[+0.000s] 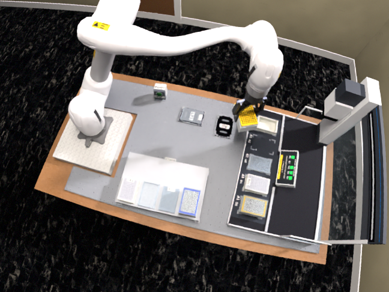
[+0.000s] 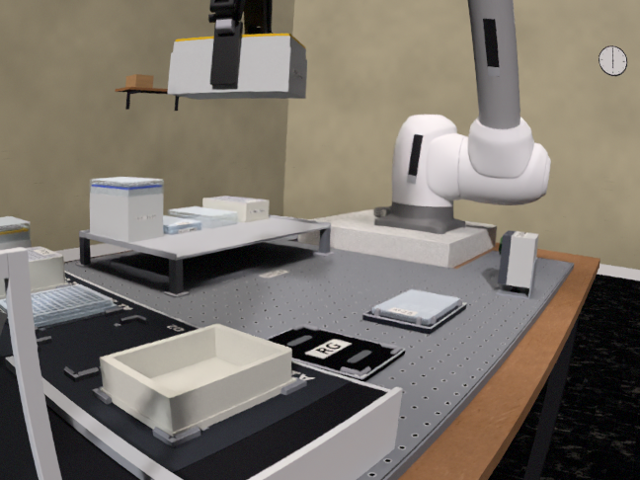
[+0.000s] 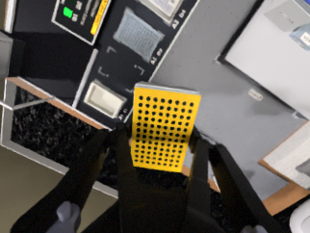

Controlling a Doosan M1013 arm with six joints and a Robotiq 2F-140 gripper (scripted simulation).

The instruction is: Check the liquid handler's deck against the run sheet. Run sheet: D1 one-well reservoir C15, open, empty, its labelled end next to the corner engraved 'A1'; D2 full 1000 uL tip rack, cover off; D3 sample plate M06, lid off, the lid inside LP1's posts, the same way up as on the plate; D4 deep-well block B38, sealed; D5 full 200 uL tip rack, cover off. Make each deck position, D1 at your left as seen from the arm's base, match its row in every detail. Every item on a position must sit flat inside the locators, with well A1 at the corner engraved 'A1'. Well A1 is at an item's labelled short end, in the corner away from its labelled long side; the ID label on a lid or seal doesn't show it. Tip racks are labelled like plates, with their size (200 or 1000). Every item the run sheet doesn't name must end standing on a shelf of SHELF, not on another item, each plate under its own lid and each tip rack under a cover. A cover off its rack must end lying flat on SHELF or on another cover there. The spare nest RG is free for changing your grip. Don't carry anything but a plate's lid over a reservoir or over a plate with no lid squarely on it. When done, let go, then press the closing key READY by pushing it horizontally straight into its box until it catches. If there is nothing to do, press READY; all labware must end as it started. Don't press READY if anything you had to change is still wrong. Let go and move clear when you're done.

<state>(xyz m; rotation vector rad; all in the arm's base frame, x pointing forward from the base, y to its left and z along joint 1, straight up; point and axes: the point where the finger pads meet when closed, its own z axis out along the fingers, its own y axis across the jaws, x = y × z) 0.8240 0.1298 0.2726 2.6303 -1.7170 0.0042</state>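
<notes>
My gripper (image 1: 247,110) (image 2: 236,64) is shut on a white tip rack with a yellow top full of dark holes (image 1: 246,119). It holds the rack by its long sides, high above the table, roughly between the RG nest (image 1: 224,123) and the open white reservoir (image 1: 267,124) at D1. In the wrist view the rack (image 3: 165,126) sits between my black fingers. D2 (image 1: 262,143) is bare locators. A clear plate (image 1: 259,164) lies at D3, a white block (image 1: 257,184) at D4, a yellow-rimmed rack (image 1: 253,205) at D5. A lid (image 1: 191,116) lies in the LP1 nest.
SHELF (image 1: 163,184) holds a blue-rimmed tip rack (image 1: 189,202) and three flatter items beside it. The READY key box (image 1: 159,93) stands at the table's far edge. A panel with green lights (image 1: 287,168) sits beside the deck, under the liquid handler's gantry (image 1: 345,106).
</notes>
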